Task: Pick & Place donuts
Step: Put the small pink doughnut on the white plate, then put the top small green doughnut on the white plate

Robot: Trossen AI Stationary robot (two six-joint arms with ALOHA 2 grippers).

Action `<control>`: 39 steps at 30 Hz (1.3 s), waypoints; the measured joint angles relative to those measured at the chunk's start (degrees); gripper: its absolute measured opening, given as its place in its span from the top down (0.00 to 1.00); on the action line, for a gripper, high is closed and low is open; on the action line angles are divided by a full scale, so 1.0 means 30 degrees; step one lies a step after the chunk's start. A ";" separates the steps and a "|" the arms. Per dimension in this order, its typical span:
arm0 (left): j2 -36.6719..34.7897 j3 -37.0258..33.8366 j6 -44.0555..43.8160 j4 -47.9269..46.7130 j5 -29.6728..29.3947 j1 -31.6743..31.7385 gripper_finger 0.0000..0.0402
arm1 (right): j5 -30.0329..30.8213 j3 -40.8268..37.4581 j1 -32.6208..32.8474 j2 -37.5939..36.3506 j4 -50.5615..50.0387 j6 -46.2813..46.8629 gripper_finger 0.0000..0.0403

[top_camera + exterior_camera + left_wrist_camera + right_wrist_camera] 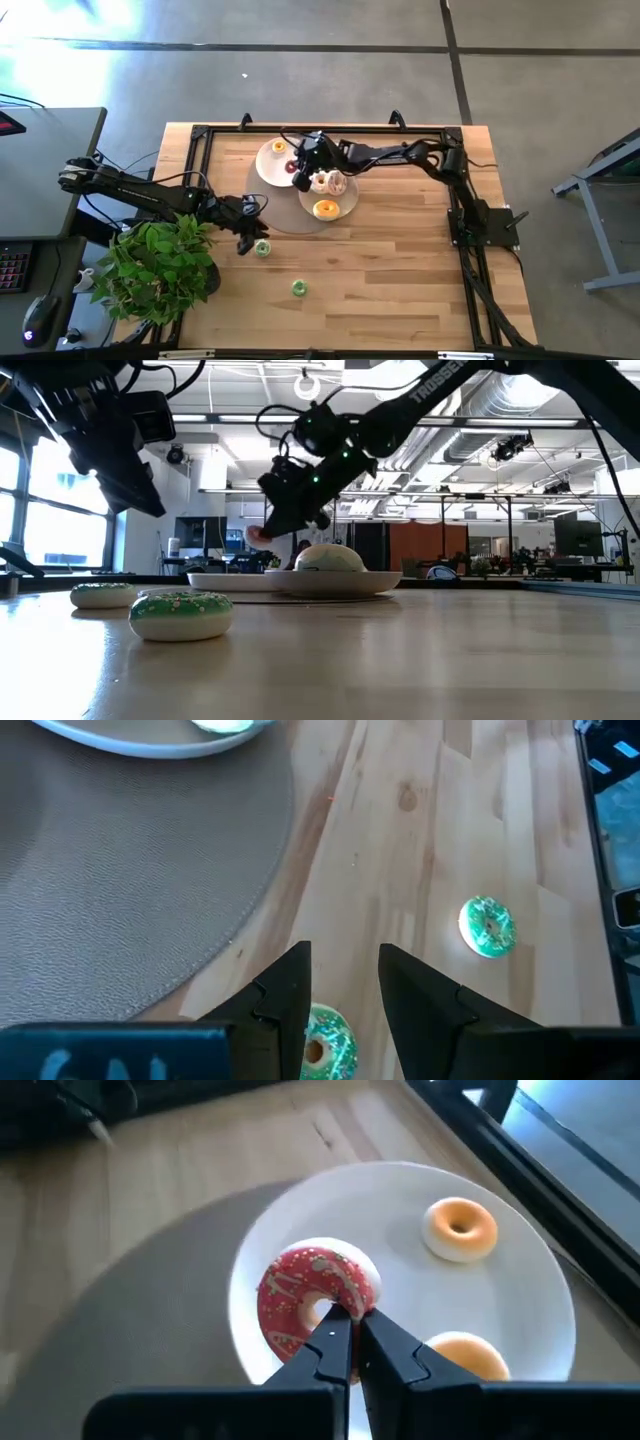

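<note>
My right gripper (352, 1320) (301, 171) is shut on a red-frosted sprinkled donut (312, 1293) over the far white plate (520, 1295) (268, 165). Two yellow-orange donuts (460, 1228) (470, 1352) lie on that plate. A second plate (345, 200) carries white-frosted donuts (329, 182) and a yellow one (325, 209). My left gripper (345, 970) (244, 243) is open and hangs above one green donut (328, 1048) (262, 248), which lies flat on the wood. Another green donut (487, 925) (299, 288) lies nearer the table's near edge. My right gripper pinches the red donut by the side of its ring (350, 1295) nearest the fingers; one fingertip (335, 1335) stands at the hole, the other at the outer edge. The fingers slant down from the table's right. In the low view the donut (258, 535) hangs clear above the plate.
A round grey-beige mat (285, 215) (120, 870) lies under the plates. A potted green plant (160, 265) stands at the table's near left corner, close to the left arm. A black frame (205, 135) edges the table. Bare wood (400, 270) spreads over the near right.
</note>
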 joint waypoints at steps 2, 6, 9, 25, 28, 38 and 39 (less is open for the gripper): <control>0.0000 0.0000 0.0007 -0.0002 -0.0439 0.0000 0.70 | 0.0194 0.0000 -0.0133 0.0175 0.0020 -0.0348 0.97; 0.0000 0.0000 0.0017 -0.0012 -0.1651 0.0000 0.70 | 0.0028 0.0000 -0.0391 0.0195 0.0053 -0.0422 0.91; 0.0000 0.0000 0.0017 -0.0007 -0.1902 0.0007 0.70 | -0.0219 0.0000 -0.0540 0.0195 0.0039 -0.0402 0.85; 0.0000 0.0015 -0.0643 -0.0983 -0.1429 0.0007 0.70 | -0.1518 0.0000 -0.0258 -0.0490 -0.1921 -0.0458 0.76; 0.0364 0.0015 -0.0902 -0.2246 -0.0559 -0.0029 0.70 | -0.1540 0.0000 0.0203 -0.1364 -0.2586 -0.0165 0.75; 0.3330 0.0022 -0.2175 -0.2772 0.0403 -0.0032 0.70 | -0.1108 0.0014 0.2998 -0.3333 -0.5718 -0.0282 0.75; 0.3631 0.0022 -0.2222 -0.2690 0.0429 -0.0073 0.70 | -0.1016 0.0007 0.3256 -0.3367 -0.6182 -0.0262 0.75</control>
